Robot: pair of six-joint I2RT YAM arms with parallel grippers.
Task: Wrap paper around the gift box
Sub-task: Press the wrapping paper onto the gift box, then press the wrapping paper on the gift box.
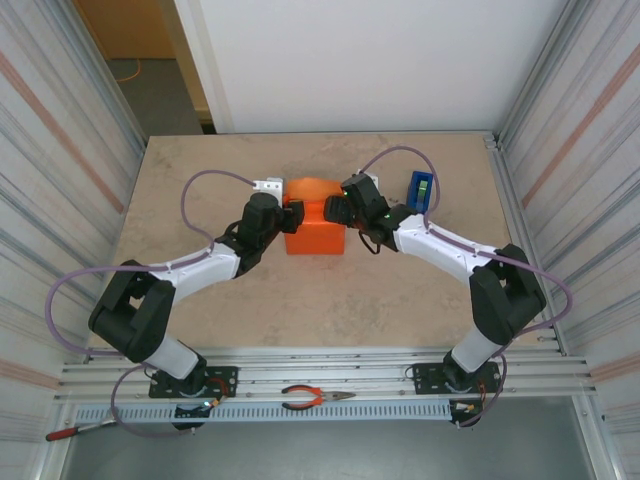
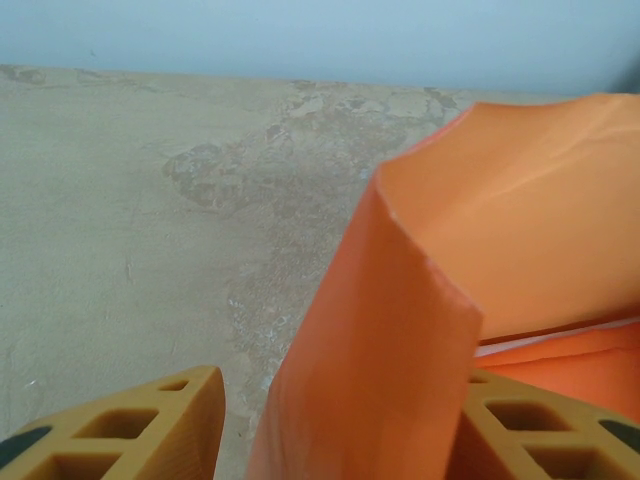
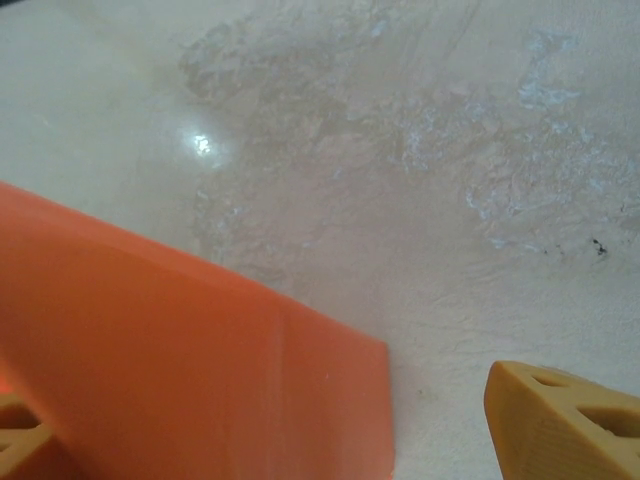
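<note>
left gripper (image 1: 291,213) stood half open astride a raised fold of the paper (image 1: 312,188), a gap beside one finger. the gift box (image 1: 315,236) sat mid-table, between the grippers. right gripper (image 1: 336,210) gaped wide, holding nothing.

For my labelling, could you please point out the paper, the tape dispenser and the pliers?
paper (image 1: 318,234), top view, front face.
tape dispenser (image 1: 421,190), top view, blue body.
pliers (image 1: 319,398), top view, near pivot.
</note>
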